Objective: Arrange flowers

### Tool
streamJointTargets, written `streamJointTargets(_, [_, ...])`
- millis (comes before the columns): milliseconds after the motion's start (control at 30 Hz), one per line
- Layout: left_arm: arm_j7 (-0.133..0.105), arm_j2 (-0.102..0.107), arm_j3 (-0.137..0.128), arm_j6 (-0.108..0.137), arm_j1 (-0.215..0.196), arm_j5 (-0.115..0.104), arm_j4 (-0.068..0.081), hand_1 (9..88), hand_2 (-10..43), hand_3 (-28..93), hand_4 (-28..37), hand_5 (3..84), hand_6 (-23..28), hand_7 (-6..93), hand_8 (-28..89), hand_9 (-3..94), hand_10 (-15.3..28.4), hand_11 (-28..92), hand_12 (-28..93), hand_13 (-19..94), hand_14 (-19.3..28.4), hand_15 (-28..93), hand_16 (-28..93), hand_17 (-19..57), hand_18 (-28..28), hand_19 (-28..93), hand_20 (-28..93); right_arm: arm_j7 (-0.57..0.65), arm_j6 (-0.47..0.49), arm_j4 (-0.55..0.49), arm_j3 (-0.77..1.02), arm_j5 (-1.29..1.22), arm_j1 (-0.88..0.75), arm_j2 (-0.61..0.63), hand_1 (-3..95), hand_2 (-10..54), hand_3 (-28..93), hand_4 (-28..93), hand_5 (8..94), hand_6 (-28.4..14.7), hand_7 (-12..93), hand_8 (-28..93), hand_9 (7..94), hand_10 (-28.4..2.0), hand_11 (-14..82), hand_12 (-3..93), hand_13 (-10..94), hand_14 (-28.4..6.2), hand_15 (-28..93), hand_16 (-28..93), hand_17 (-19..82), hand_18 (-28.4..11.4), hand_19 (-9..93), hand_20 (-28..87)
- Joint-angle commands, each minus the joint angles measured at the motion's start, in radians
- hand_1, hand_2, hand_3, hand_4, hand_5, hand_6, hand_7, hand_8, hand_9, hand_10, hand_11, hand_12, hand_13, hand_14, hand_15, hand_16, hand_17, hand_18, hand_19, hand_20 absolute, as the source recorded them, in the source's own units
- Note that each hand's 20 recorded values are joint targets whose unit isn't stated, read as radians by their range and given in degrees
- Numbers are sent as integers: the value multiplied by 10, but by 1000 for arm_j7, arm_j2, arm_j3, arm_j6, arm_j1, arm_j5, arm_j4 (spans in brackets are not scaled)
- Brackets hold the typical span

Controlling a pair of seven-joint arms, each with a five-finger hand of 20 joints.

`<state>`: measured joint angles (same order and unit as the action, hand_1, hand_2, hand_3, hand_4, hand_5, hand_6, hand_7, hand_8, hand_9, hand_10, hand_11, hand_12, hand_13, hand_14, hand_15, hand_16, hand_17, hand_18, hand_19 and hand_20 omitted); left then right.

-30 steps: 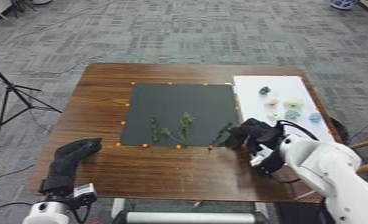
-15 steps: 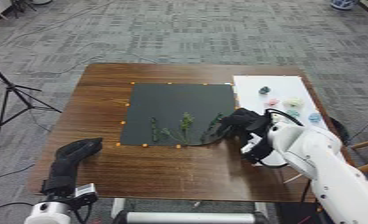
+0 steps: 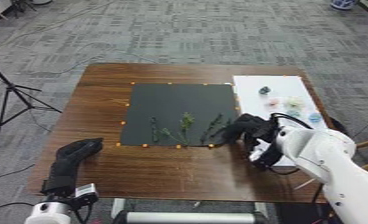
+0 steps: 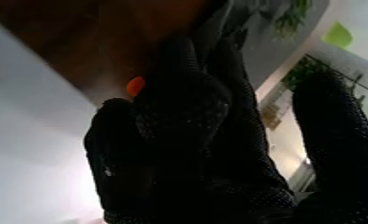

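Black right hand (image 3: 243, 131) extends loose fingers (image 4: 243, 110) beside stems (image 3: 217, 121)

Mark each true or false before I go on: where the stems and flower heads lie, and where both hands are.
1. The green stems lie on the dark mat. True.
2. The flower heads lie on the dark mat too. False: they are on the white sheet to its right.
3. The right hand is at the right side of the dark mat. True.
4. The left hand is over the white sheet. False: it is at the near left part of the table.
5. The dark flower head is the farthest one on the white sheet. True.
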<state>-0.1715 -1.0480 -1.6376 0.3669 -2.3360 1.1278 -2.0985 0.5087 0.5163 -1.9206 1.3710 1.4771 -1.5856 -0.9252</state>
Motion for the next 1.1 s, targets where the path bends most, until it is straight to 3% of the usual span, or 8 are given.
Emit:
streamJointTargets(33, [4,-5,-1,-5,-16,-5,-2,361,-5,680,-177,545,7,225,-94,529,136,258,137,412,170,239,4,29,141,188,194,17,23,-57,61,-5,20,38,292,134,485,-90,664,-57,109,-46,727,-173,101,141,934,-53,527,341,662,-143,932,535])
streamJointTargets(400, [2,-6,10,-13,-2,-2,5,361,-7,680,-177,549,5,225,-95,528,137,257,138,412,170,238,4,28,142,190,194,-19,-1,-58,14,-1,65,-2,288,134,483,-85,671,-60,106,-43,760,-176,105,161,935,-52,530,343,663,-143,932,544])
streamJointTargets(667, [6,-10,4,-21,-4,-4,7,361,-8,680,-176,549,4,224,-94,528,136,256,139,412,170,237,4,27,143,191,194,-56,-18,-13,-7,26,-1,-36,291,134,480,-86,670,-59,106,-43,748,-172,101,158,932,-53,529,344,661,-144,932,545])
streamJointTargets(900, [4,-16,-1,-21,-13,-3,2,361,-7,680,-176,550,5,224,-94,528,137,257,139,411,170,237,5,27,143,190,194,-52,-27,88,-22,36,-21,-59,292,135,484,-87,668,-57,109,-43,741,-170,98,153,933,-52,530,342,662,-143,932,544])
streamJointTargets(1100, [4,-15,2,-20,-10,-4,4,361,-7,679,-175,550,5,223,-94,528,138,256,139,412,168,236,5,27,143,190,194,-43,-27,94,-6,17,-3,-37,292,136,489,-89,663,-56,111,-44,727,-168,96,146,934,-52,529,342,662,-144,932,544])
